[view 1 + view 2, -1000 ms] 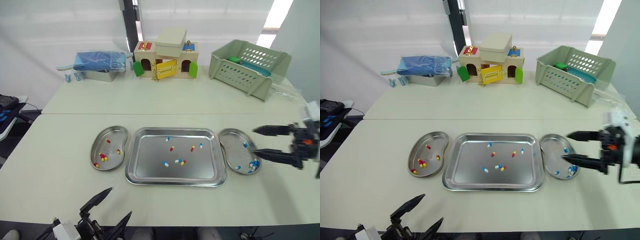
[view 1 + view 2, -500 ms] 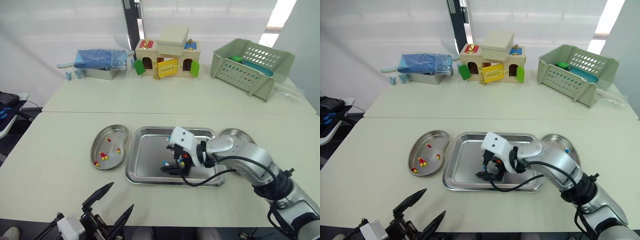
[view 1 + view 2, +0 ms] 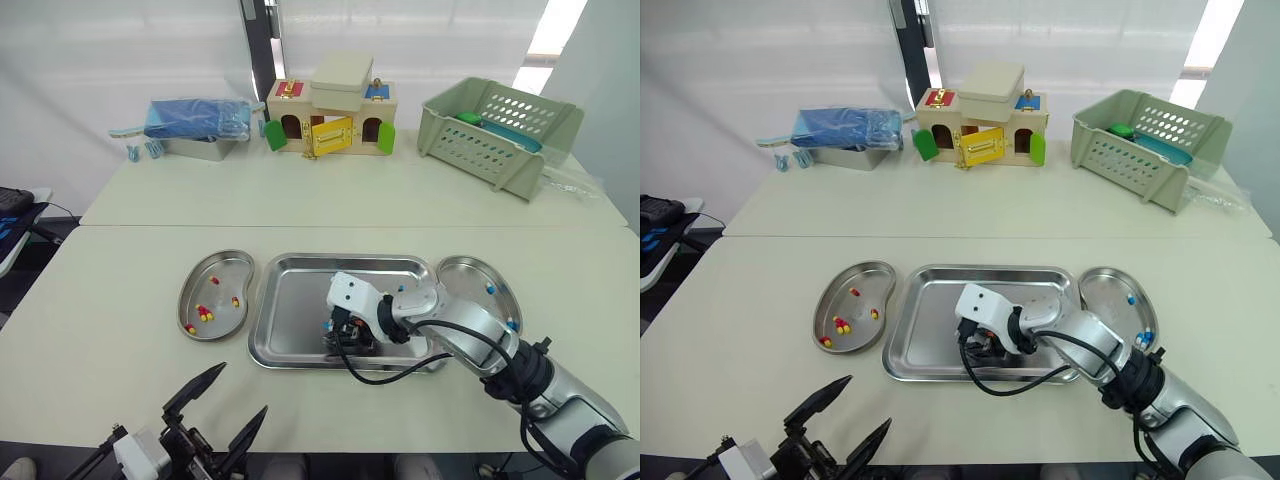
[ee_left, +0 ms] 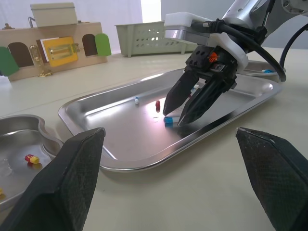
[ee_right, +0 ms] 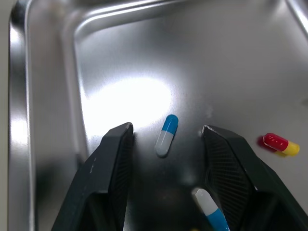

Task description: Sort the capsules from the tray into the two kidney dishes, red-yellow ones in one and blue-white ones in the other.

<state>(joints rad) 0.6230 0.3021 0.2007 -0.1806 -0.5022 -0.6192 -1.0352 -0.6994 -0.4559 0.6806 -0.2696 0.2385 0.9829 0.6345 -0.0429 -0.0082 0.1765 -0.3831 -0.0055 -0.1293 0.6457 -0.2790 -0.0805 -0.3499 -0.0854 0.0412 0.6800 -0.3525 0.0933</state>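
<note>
You are at the pick step. Your right pincer (image 3: 343, 340) is down inside the rectangular steel tray (image 3: 290, 300), its two black fingers spread open either side of a blue-white capsule (image 5: 166, 135). The capsule lies flat on the tray floor toward the tray's 6 o'clock side, and nothing is gripped yet. The next move, as I judge it, calls for closing gently on that capsule, lifting clear of the rim and carrying it out to 3 o'clock. There the steel kidney dish (image 3: 468, 283) already holds blue-white ones; the other steel kidney dish (image 3: 196, 283), at the tray's 9 o'clock, holds the red-yellow ones. Mind the neighbours: a second blue-white capsule (image 5: 211, 209) lies just beside one finger and a red-yellow capsule (image 5: 280, 145) is near, so a careless close may drag either along. The tray's front wall is near at 6 o'clock, leaving little room that way; toward 12 o'clock the floor is open. Your left pincer (image 3: 226, 410) hovers open and holding nothing above the worktop (image 3: 100, 330) at the tray's 7 o'clock, well apart from it
</note>
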